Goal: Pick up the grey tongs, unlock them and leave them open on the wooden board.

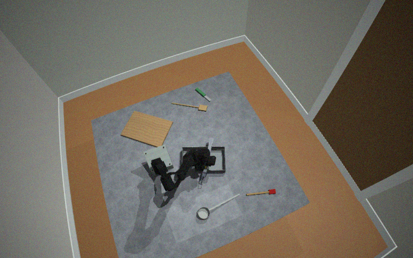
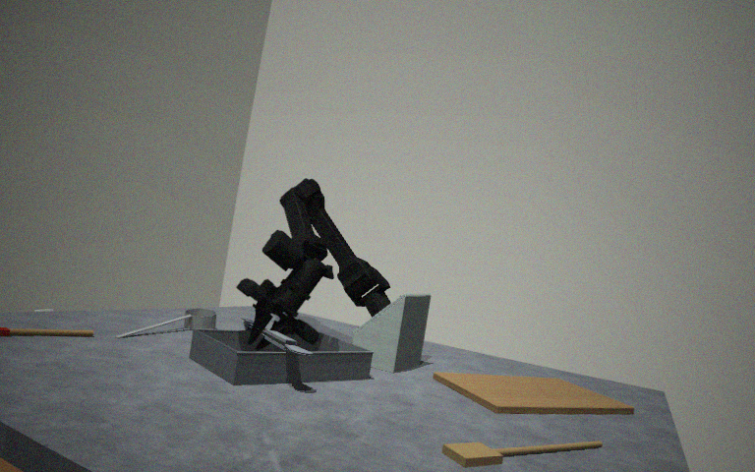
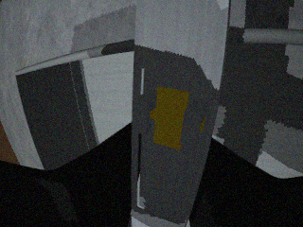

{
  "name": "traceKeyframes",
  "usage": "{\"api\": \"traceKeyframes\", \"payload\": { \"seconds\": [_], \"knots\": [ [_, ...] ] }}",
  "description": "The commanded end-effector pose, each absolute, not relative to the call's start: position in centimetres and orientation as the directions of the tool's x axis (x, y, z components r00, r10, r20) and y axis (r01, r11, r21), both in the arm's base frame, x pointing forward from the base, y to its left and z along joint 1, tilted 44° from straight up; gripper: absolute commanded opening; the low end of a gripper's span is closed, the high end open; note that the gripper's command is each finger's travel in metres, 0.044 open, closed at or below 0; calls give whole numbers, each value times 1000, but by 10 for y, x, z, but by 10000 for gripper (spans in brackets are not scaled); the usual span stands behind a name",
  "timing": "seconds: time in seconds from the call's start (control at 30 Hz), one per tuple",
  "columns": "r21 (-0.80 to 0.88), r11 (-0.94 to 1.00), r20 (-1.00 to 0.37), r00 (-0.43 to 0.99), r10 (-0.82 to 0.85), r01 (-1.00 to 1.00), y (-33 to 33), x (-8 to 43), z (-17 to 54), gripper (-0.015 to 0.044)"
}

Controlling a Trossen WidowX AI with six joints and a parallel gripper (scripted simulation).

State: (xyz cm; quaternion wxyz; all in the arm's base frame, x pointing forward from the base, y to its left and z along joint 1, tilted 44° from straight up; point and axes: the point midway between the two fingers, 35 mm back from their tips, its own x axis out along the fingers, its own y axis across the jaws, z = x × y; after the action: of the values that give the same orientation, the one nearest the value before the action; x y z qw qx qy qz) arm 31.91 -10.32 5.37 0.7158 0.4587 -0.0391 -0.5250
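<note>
The grey tongs (image 1: 201, 179) lie across the dark roasting tin (image 1: 218, 160), with one end sticking out over the tin's near rim. In the side view the tongs (image 2: 282, 339) rest on the tin (image 2: 278, 359). My gripper (image 1: 205, 162) is down in the tin and shut on the tongs. In the wrist view the dark fingers press both sides of the tongs at the yellow lock (image 3: 169, 117). The gripper also shows in the side view (image 2: 265, 329). The wooden board (image 1: 146, 128) lies flat to the far left of the tin, and in the side view (image 2: 531, 393) to the right.
My pale base block (image 1: 158, 156) stands between the tin and the board. A wooden spatula (image 1: 190, 105) and a green-handled tool (image 1: 203, 94) lie beyond the board. A ladle (image 1: 209, 209) and a red-headed spatula (image 1: 262, 192) lie on the near side.
</note>
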Motion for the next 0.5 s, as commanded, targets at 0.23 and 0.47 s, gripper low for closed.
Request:
{"api": "traceKeyframes", "payload": {
  "seconds": [0.23, 0.47],
  "knots": [
    [699, 24, -428, 446, -786, 715, -99, 320, 57, -141],
    [692, 21, -436, 441, -785, 721, -58, 320, 98, -150]
  ]
}}
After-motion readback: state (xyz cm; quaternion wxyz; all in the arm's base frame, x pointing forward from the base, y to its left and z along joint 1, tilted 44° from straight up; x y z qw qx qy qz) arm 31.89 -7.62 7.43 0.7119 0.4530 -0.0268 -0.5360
